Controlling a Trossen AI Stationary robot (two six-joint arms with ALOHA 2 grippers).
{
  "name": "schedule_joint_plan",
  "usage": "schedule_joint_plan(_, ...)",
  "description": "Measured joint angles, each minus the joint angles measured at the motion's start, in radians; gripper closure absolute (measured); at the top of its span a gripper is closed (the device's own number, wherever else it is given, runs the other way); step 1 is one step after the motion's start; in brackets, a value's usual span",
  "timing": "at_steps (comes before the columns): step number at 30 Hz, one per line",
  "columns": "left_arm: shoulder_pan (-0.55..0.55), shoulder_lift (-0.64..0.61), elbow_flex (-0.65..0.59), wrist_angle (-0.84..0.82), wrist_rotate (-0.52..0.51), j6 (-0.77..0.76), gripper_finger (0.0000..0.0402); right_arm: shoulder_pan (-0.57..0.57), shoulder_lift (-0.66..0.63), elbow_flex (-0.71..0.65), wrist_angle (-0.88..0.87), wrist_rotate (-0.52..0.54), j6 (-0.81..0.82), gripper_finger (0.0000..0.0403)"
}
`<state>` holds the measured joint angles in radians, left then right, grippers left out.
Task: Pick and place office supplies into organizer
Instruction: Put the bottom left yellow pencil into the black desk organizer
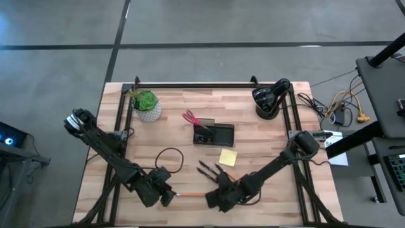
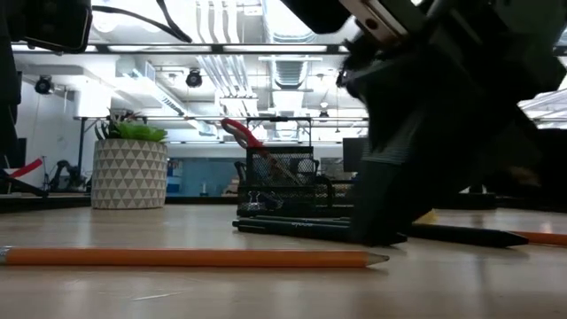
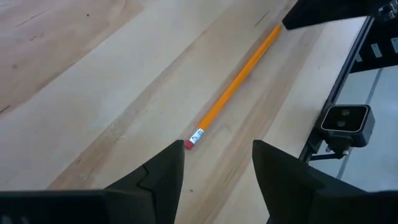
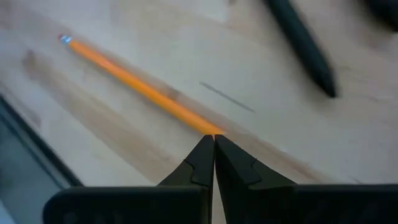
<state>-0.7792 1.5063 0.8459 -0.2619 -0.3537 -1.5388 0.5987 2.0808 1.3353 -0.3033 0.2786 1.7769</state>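
An orange pencil (image 1: pixel 190 194) lies flat on the wooden table near its front edge. My left gripper (image 3: pixel 217 146) hovers open just off the pencil's eraser end (image 3: pixel 193 140). At the pencil's pointed end (image 4: pixel 208 129), my right gripper (image 4: pixel 213 138) is shut and low over the table. Black pens (image 1: pixel 209 170) and a yellow sticky-note pad (image 1: pixel 228 157) lie behind it. The dark organizer (image 1: pixel 214 134) stands mid-table, with red-handled scissors (image 1: pixel 190 118) sticking out of its left compartment. My right gripper has its shut fingertips (image 4: pixel 205 149) right at the pencil's pointed end, slanting down from the table's right. Whether they touch the pencil, I cannot tell. The pencil lies flat on the table.
A potted plant (image 1: pixel 147 104) stands at the far left and a black lamp base (image 1: pixel 269 101) at the far right. A black cable loop (image 1: pixel 169 158) lies on the table behind my left gripper. The table's metal frame rail (image 3: pixel 336 93) runs along the near edge.
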Motion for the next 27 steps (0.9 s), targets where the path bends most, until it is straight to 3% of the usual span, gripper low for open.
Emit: schedule_joint_plan(27, 0.001, 0.000, -0.016, 0.001, 0.004, -0.003, 0.0228, -0.006, -0.002, -0.016, -0.001, -0.016, -0.022, 0.0394)
